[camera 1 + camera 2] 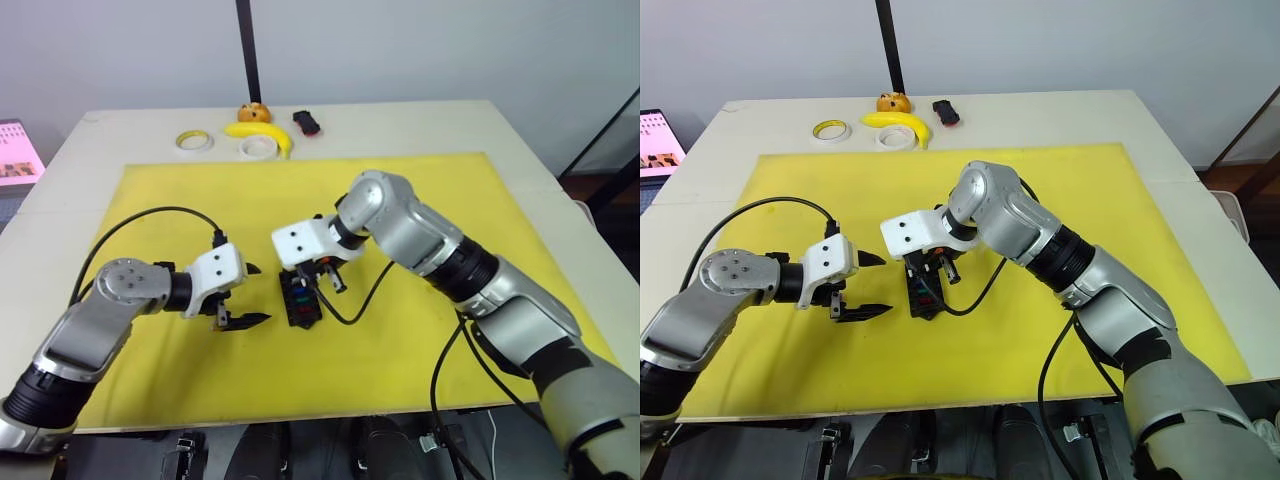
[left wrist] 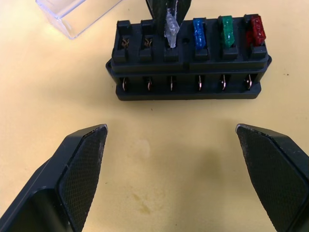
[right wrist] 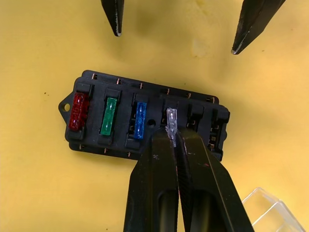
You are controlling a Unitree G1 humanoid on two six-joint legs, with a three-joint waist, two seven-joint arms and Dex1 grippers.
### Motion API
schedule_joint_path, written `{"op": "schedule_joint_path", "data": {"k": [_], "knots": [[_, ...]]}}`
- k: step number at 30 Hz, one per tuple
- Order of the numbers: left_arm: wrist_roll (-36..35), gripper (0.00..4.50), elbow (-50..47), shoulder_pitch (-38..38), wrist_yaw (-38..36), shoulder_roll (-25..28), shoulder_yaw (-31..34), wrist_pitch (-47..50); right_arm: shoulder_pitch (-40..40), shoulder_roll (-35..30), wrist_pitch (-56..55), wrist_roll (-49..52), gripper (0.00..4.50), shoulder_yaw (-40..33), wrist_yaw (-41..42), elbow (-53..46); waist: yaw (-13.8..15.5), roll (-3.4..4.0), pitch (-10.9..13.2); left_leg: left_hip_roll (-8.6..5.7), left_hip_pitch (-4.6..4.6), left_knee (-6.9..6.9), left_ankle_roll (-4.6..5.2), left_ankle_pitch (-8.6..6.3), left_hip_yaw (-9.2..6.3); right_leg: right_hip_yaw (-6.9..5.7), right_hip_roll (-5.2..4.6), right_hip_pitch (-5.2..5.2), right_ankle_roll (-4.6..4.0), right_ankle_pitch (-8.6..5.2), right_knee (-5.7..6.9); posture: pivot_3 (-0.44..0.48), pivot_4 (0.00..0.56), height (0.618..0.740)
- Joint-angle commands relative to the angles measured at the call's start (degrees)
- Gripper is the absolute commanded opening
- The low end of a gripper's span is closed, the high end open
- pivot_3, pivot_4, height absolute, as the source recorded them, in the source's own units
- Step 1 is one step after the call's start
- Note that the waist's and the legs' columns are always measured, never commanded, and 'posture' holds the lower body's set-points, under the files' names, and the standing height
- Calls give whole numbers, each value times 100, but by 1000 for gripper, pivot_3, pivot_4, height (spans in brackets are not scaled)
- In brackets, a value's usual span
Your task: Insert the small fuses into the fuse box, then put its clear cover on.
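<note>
We count one black fuse box [image 2: 188, 63], four small fuses at it – red [image 2: 255, 29], green [image 2: 226, 30], blue [image 2: 199, 32], grey [image 2: 171, 28] – two empty slots, one clear cover [image 2: 72, 14], two tape rolls [image 1: 194, 141]

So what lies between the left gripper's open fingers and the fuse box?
Nothing: in the left wrist view, bare yellow mat runs from the left gripper to the fuse box.

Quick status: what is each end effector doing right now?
Left end effector: open, empty, facing the fuse box.
Right end effector: closed on the grey fuse, at the box's fourth slot.
</note>
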Motion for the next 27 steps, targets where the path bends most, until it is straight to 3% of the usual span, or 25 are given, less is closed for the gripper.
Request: {"op": "schedule_joint_path", "data": {"k": [1,23,27], "knots": [[15,4472,-63,-66,34,-10,55,-76,-119,79,174,-28,0,-45,97,-164,1,0,0,0,0,0,0,0,0,0,0,0,0,0,0,0,150,740],[53,4472,-58,-32,140,-70,49,-78,-25,140,140,-370,0,53,50,-269,-3,0,-1,1,1,0,-5,3,-1,0,4,0,0,0,5,0,150,740],[62,4500,-42,-41,135,-71,38,-90,-22,142,162,-367,1490,19,58,-298,-1,0,0,1,1,0,-5,3,-1,0,4,0,0,0,5,0,150,740]]}}
